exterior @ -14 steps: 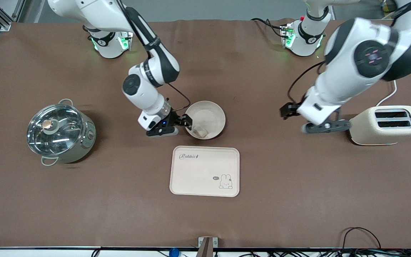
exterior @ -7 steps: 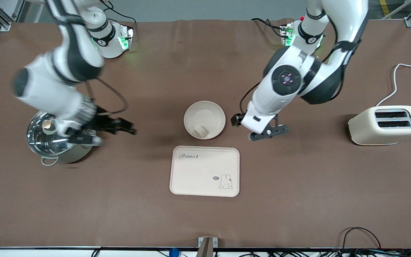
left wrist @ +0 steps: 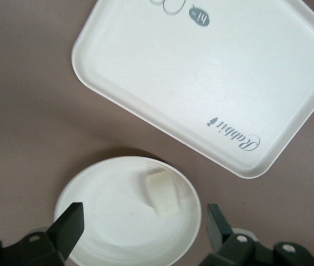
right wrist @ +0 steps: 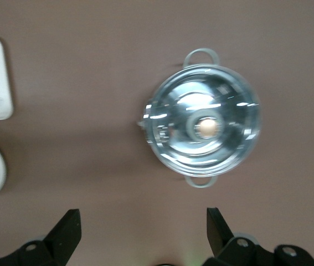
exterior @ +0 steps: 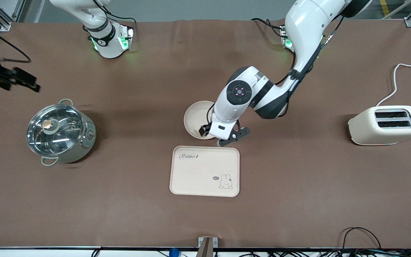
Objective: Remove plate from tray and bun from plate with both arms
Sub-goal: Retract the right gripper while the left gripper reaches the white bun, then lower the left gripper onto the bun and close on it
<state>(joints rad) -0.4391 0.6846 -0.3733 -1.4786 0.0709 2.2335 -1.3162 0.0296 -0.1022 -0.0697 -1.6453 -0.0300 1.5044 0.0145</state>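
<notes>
In the front view the plate (exterior: 198,119) sits on the counter (exterior: 298,178) clear of the tray (exterior: 204,171); in the left wrist view the left gripper (left wrist: 144,224), fingers apart, hovers over the soft, light-looking bun (left wrist: 162,192), best pinched gently across its sides; in the right wrist view the right gripper (right wrist: 143,227), fingers apart, waits near the pot (right wrist: 202,127).

There are two robot arms, each with one gripper: the left gripper (left wrist: 142,228) and the right gripper (right wrist: 143,231). In the middle of the front view lie one plate (exterior: 191,117) and one tray (exterior: 204,171). One bun (left wrist: 162,192) is there. There is one pot (exterior: 60,131) at the left, one toaster (exterior: 386,125) at the right.
</notes>
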